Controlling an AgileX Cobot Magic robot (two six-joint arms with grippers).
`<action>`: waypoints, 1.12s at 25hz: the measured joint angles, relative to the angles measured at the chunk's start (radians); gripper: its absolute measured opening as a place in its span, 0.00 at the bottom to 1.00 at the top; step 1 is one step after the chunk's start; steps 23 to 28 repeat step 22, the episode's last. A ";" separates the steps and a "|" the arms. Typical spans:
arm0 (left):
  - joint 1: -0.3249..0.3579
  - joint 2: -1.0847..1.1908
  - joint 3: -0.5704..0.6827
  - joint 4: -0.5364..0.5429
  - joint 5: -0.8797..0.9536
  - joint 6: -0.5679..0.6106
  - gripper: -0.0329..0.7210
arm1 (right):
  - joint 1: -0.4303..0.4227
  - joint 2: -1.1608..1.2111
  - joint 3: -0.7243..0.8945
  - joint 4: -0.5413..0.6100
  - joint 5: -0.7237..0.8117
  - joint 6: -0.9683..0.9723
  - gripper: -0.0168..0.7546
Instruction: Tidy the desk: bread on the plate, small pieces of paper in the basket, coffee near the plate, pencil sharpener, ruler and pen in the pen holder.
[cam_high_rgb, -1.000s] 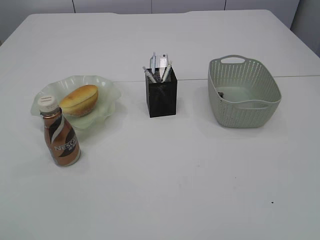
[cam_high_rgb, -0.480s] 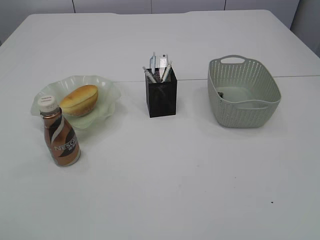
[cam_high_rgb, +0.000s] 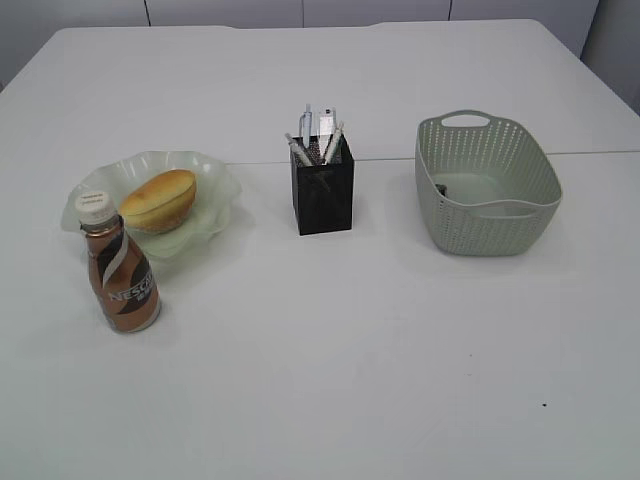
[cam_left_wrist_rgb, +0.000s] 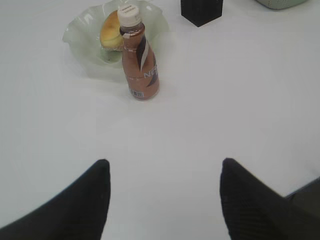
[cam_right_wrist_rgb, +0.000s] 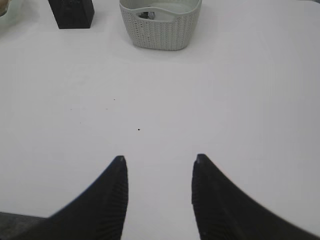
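Task looks done: golden oval bread on wavy pale-green plate, upper left. Left fingers wide, right fingers narrower, both empty.

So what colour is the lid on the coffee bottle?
White; the cap shows best in the left wrist view.

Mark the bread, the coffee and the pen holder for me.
bread (cam_high_rgb: 159, 199), exterior view, middle of its crust.
coffee (cam_high_rgb: 124, 288), exterior view, label on its body.
pen holder (cam_high_rgb: 324, 198), exterior view, front mesh wall.
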 joint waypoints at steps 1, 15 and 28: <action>0.000 0.000 0.000 0.000 0.000 0.000 0.70 | -0.002 0.000 0.000 0.000 0.000 0.000 0.46; -0.002 0.000 0.000 0.000 0.000 0.000 0.70 | -0.002 0.000 0.000 0.000 0.000 0.000 0.46; -0.004 0.000 0.000 0.000 0.000 0.000 0.70 | -0.002 0.000 0.000 0.000 0.000 0.007 0.46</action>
